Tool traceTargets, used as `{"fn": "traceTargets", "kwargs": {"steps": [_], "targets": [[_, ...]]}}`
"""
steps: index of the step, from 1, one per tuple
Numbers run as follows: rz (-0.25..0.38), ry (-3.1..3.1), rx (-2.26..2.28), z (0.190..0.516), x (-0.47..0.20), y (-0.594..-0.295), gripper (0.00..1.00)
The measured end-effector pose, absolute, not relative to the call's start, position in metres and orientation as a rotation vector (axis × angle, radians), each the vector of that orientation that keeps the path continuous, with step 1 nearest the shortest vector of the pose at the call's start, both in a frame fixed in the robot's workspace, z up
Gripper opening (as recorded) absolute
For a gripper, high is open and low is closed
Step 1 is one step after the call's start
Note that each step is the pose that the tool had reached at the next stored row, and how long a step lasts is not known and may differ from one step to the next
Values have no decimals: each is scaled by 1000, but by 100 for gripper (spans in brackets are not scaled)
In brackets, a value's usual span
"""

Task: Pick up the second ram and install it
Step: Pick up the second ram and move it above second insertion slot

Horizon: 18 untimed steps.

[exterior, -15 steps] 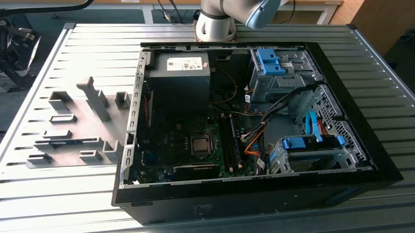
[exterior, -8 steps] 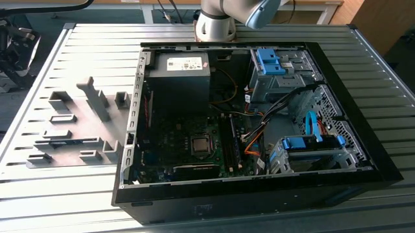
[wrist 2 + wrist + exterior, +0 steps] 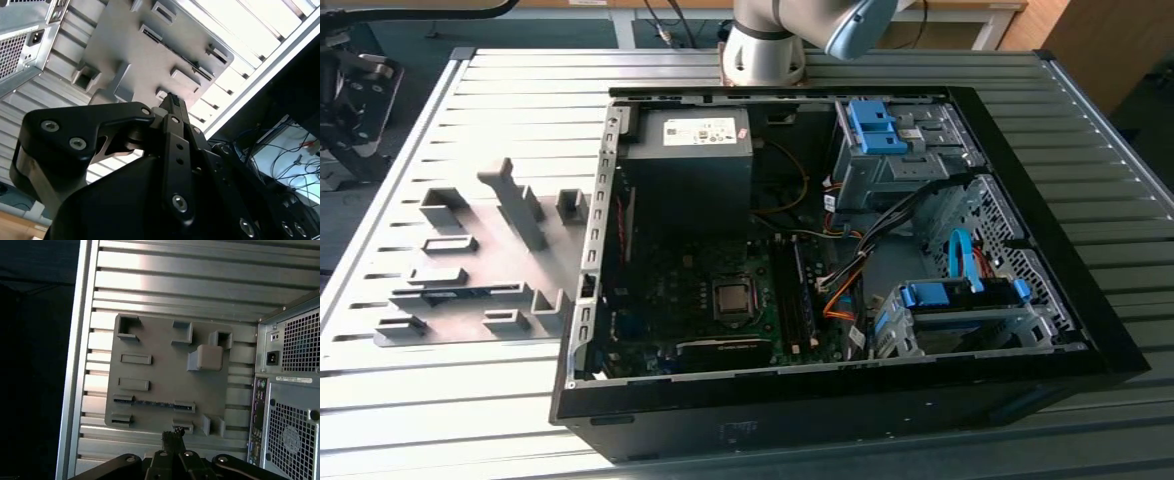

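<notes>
In the exterior view, an open computer case (image 3: 720, 430) lies on its side on a slatted metal desk (image 3: 440, 400), taking up the middle and right of the frame. A grey fixture plate (image 3: 494, 265) with raised bracket blocks sits on the desk at the exterior view's left, just beside the case. The second ram (image 3: 474, 292) stands on edge on this plate as a thin blue-green strip, resting between two low brackets in the lower part of the plate and well apart from the motherboard. Inside the case, the memory slots (image 3: 794, 290) run beside the processor socket (image 3: 734, 297), with the power supply (image 3: 687, 160) above them. The arm's base (image 3: 761, 45) stands at the top centre of the frame, behind the case.

In the second wrist view, the end effector (image 3: 172, 100) hangs above the fixture plate (image 3: 130, 50). Its fingers are pressed together with nothing between them. The second ram (image 3: 177, 56) stands on the plate beyond the tips, untouched, and a corner of the case (image 3: 25, 45) shows to one side.

In the first wrist view, the end effector (image 3: 172, 436) is again drawn together and empty. It is well clear of the plate (image 3: 160, 375), and the second ram (image 3: 155, 403) rests in its brackets. The case's rear panel (image 3: 290, 390) stands just beside the plate on the desk (image 3: 175, 295).
</notes>
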<state>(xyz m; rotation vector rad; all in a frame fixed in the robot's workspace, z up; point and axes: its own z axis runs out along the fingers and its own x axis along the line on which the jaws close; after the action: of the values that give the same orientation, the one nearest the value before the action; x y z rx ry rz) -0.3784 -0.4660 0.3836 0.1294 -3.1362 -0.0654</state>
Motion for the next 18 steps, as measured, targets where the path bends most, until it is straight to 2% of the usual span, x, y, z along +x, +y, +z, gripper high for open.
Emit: {"fn": "traceTargets", "kwargs": {"steps": [18], "targets": [[-64,-3083,557,383,-379,-466,11]]}}
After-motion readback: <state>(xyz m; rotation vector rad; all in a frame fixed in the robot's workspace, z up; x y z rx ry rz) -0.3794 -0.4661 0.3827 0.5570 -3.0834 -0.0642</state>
